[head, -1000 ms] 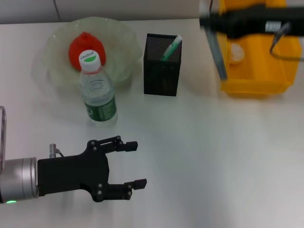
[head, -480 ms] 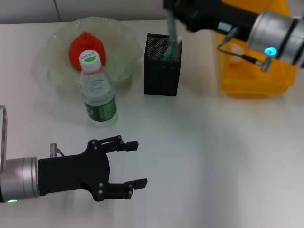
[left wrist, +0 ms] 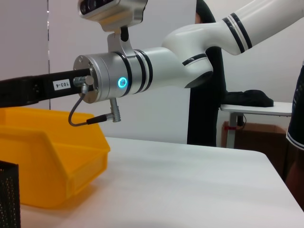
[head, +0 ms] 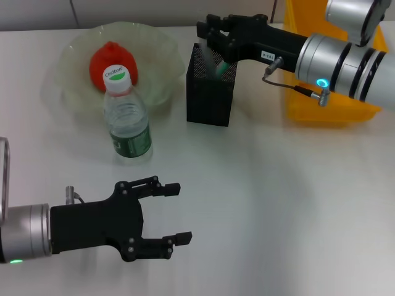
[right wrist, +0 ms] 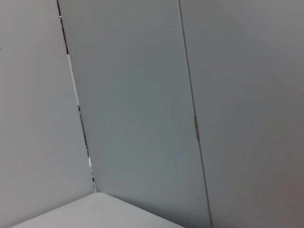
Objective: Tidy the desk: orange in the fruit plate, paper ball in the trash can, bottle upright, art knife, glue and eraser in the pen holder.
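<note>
The orange lies in the pale green fruit plate at the back left. The bottle stands upright in front of the plate. The black mesh pen holder stands mid-table with the mint-green art knife inside. My right gripper is right above the holder's opening, starting to open on the grey glue stick, whose lower end is inside the holder. My left gripper is open and empty, low over the near table. The eraser and paper ball are out of view.
The yellow trash can stands at the back right, partly under my right arm; it also shows in the left wrist view, beside the pen holder's edge. The right wrist view shows only wall panels and a corner of the white table.
My right arm has swung left from over the yellow trash can to above the pen holder, carrying the grey glue stick, and lowered it into the holder. The left arm has not moved.
</note>
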You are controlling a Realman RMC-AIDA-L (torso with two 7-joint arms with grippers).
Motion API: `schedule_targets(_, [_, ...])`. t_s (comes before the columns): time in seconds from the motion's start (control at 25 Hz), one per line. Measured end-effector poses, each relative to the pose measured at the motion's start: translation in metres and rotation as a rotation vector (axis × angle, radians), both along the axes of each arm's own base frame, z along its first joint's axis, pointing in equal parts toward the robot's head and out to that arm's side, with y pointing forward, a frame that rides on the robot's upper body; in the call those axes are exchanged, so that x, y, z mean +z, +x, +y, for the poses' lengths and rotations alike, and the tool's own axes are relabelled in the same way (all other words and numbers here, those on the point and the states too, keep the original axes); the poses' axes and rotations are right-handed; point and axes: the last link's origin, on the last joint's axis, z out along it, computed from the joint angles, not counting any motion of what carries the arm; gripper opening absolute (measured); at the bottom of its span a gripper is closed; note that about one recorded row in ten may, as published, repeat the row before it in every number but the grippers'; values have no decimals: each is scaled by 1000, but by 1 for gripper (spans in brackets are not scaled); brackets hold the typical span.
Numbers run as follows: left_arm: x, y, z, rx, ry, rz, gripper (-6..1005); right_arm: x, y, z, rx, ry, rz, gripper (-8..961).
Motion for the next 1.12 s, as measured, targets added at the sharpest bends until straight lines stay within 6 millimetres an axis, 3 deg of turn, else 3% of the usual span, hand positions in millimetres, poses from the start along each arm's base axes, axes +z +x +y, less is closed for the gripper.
schedule_targets(0.24, [0,0,-1,2,-1,-1,815,6,4,-5,5,6,24,313])
schedule_targets(0.4, [0,-1,-2,3,-3,-4,815,17,10,-20,37,-10,92,391])
schedule_targets(0.56, [3,-3,-4,11,-8,-8,815,41,26,-56,75,-88,156,423])
schedule_targets(0.64, [3,-3,-4,11,-8,-8,815,49,39,-83,127,-140,112,440])
schedule_targets(0.68, [7,-4,-7,11,-9,-18,815,55,53,-108,180,-186,56,448])
schedule_targets(0.72, [9,-5,-8,8,-10,-21,815,55,53,-108,180,-186,56,456])
schedule_targets(0.8, [10,-5,-8,6,-11,-22,815,58,68,-128,207,-227,4,472])
schedule_targets(1.04, [17,-10,-8,20,-11,-17,815,55,96,-179,327,-308,-4,698])
schedule_targets(1.12, [18,-10,-8,23,-12,-17,815,53,99,-188,363,-292,24,841])
